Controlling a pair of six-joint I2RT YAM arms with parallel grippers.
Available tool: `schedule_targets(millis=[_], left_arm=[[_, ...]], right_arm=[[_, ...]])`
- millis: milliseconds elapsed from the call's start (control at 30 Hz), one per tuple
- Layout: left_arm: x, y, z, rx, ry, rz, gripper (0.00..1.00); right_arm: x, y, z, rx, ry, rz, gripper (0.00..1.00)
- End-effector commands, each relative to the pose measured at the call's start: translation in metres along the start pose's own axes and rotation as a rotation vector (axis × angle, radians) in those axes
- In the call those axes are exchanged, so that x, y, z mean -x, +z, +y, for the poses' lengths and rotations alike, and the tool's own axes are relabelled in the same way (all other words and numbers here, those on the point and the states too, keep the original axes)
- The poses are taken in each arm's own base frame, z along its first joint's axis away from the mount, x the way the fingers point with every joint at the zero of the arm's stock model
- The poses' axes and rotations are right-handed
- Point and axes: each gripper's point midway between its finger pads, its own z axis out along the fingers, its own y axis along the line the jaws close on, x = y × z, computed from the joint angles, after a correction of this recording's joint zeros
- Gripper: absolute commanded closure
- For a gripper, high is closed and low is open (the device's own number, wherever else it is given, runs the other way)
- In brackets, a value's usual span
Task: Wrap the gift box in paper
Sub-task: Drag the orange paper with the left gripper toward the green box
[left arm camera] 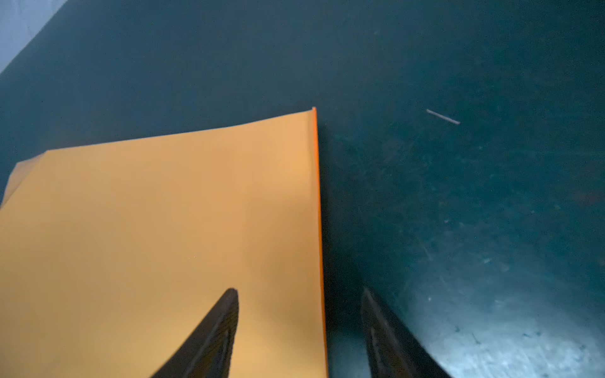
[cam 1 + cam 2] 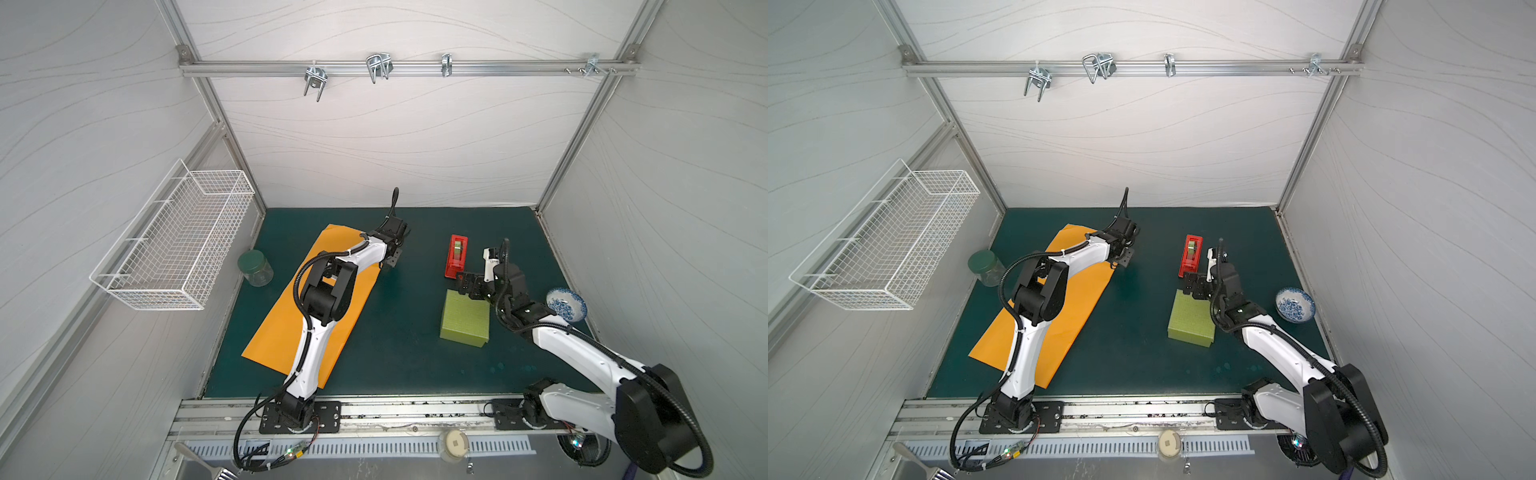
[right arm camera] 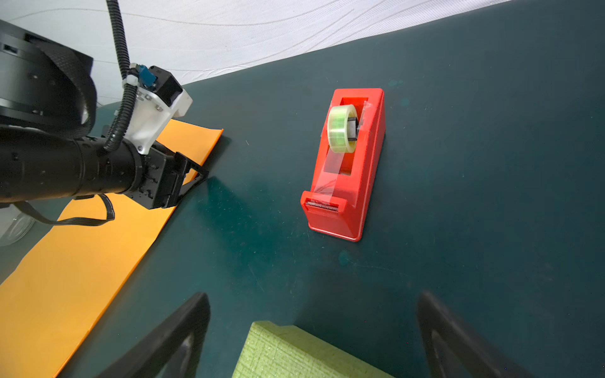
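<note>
Now the gift box (image 2: 465, 318) and the paper (image 2: 274, 332) lie apart on the counter (image 2: 395, 332), with one hand at each.

Taking the red tape dispenser (image 2: 456, 255) as the mark, the box sits just beside its cutter end, toward the arm bases. The paper lies well apart from it on the left arm's side, its long axis slanting from the left base toward the back wall. The right hand (image 3: 314, 294) is much the nearer to the box: it is spread wide over the box's dispenser-side edge, and contact cannot be told. The left hand (image 1: 299, 291) is partly spread and straddles the paper's long edge on the dispenser's side, pinching nothing. The box probably has to cross onto the sheet.
</note>
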Motion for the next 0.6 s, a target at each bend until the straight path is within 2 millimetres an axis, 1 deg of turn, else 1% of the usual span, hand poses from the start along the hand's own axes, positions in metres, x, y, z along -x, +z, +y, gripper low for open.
schedule_targets(millis=[0, 67, 233, 400, 567], left_arm=[[-0.006, 0.008, 0.008, 0.039, 0.022, 0.043, 0.44], [-0.009, 0.012, 0.008, 0.039, 0.023, 0.054, 0.50], [-0.011, 0.016, 0.003, 0.017, 0.033, 0.066, 0.71], [-0.013, 0.020, -0.002, -0.008, 0.038, 0.072, 0.84], [-0.008, 0.016, -0.006, -0.041, 0.028, 0.049, 0.95]], right_arm=[[-0.002, 0.001, 0.000, 0.006, 0.015, 0.008, 0.01], [-0.002, 0.001, 0.000, 0.007, 0.016, 0.008, 0.01], [-0.002, 0.001, 0.001, 0.013, 0.020, 0.007, 0.01], [-0.002, 0.001, 0.003, 0.021, 0.024, 0.008, 0.01], [-0.002, 0.000, 0.004, 0.025, 0.025, 0.007, 0.01]])
